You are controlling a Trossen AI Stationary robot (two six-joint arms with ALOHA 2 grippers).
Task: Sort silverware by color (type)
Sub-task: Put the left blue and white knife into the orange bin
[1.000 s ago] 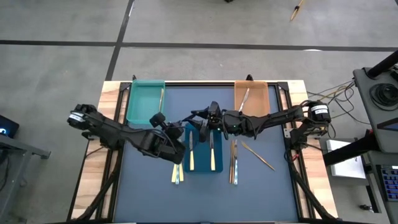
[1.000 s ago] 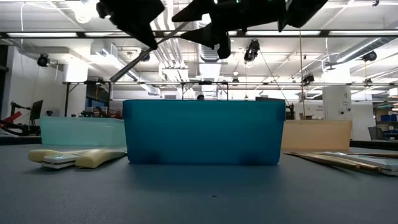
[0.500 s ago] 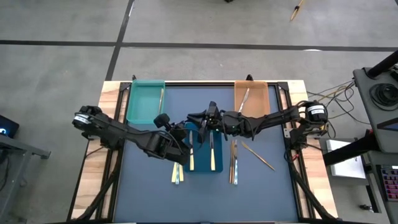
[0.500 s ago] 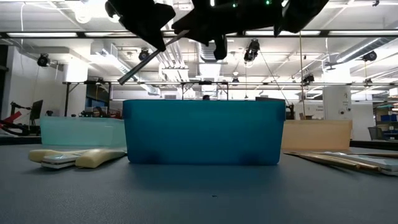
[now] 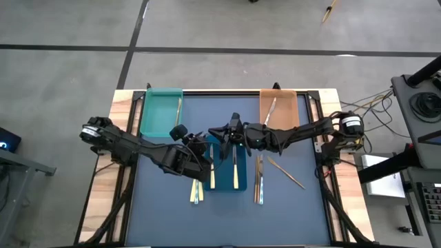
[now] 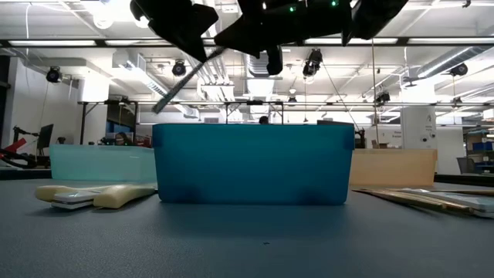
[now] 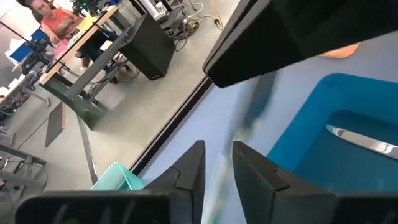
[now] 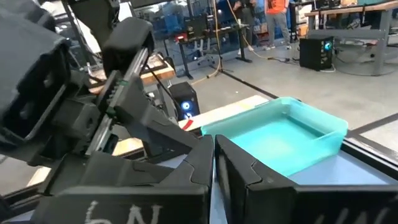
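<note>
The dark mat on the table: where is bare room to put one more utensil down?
The near strip of the mat, below the blue tray and the loose utensils, lies bare. So does the patch between the teal tray and the orange tray. The middle is crowded: the left gripper and the right gripper meet there.

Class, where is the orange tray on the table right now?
In the high view, the orange tray sits at the table's far edge on the right arm's side, right of the teal tray and beyond the blue tray at the centre.
</note>
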